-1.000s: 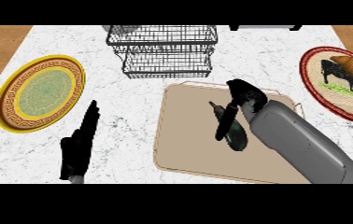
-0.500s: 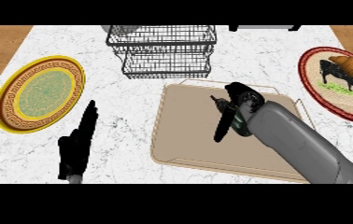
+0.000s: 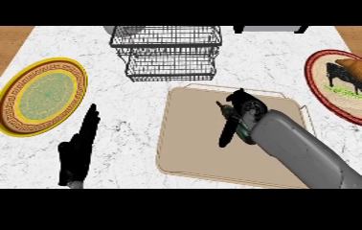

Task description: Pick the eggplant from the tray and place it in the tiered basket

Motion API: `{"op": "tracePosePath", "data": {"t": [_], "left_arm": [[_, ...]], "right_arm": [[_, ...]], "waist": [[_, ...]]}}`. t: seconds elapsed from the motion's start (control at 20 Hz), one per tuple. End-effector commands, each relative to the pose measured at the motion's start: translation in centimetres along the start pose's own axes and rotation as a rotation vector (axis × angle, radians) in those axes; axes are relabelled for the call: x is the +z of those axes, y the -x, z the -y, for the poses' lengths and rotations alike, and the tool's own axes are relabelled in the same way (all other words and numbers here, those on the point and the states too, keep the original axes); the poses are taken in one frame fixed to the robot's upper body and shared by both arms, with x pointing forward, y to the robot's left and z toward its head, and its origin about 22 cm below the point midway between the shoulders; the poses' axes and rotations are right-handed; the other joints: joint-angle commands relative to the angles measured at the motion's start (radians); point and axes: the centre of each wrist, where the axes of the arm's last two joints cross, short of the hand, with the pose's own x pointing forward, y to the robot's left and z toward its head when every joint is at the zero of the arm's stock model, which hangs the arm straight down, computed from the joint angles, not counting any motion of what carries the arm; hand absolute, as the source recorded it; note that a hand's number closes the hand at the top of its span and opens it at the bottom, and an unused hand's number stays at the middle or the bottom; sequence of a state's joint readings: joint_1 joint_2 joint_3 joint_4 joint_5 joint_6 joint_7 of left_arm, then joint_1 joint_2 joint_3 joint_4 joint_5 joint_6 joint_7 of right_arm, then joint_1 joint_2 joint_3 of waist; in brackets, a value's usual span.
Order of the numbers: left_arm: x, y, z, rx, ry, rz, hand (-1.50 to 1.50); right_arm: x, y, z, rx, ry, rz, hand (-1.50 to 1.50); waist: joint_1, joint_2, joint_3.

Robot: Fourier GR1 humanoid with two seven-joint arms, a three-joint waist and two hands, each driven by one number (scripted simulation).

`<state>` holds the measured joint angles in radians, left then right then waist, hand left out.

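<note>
**Eggplant not yet in hand, basket still to come**

My right robot hand [image 3: 247, 107] is over the tan tray [image 3: 189, 150], its fingers still open over the body of the eggplant [image 3: 228, 131]. The dark body of the eggplant is under my open hand, pointing towards me. It is still within the tray's outline. From this steep angle I cannot tell whether it has cleared the tray's floor or is still touching it.

By my reckoning the grasp is still to be closed and the carrying is all left to do. The wire tiered basket [image 3: 167, 51] stands beyond the tray's far edge, and I see nothing in it. I still have to take the eggplant forward and a little left, and set it into one of the tiers.

My left robot hand [image 3: 76, 150] rests on the surface at the lower left, fingers straight and apart from everything.
</note>
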<state>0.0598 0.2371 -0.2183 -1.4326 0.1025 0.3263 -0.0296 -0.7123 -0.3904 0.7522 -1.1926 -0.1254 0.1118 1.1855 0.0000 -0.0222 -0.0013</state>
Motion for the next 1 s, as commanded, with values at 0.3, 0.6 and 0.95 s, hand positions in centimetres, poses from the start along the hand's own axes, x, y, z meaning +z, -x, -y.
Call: {"op": "tracePosePath", "data": {"t": [0.3, 0.6, 0.95], "left_arm": [[1.2, 2.7, 0.5, -0.008, -0.003, -0.084, 0.00], [0.3, 1.5, 2.4, 0.001, 0.016, -0.087, 0.00], [1.2, 1.4, 0.6, -0.001, 0.018, -0.103, 0.00]], "right_arm": [[-0.8, -0.2, -3.2, 0.009, -0.016, -0.107, 1.50], [-1.5, 0.2, -3.6, 0.155, 0.117, -0.065, 1.50], [0.0, 3.3, 0.0, 0.338, 0.377, 0.381, 1.50]], "waist": [[0.001, 0.021, 0.000], [0.002, 0.023, 0.001], [0.006, 0.022, 0.003]]}}
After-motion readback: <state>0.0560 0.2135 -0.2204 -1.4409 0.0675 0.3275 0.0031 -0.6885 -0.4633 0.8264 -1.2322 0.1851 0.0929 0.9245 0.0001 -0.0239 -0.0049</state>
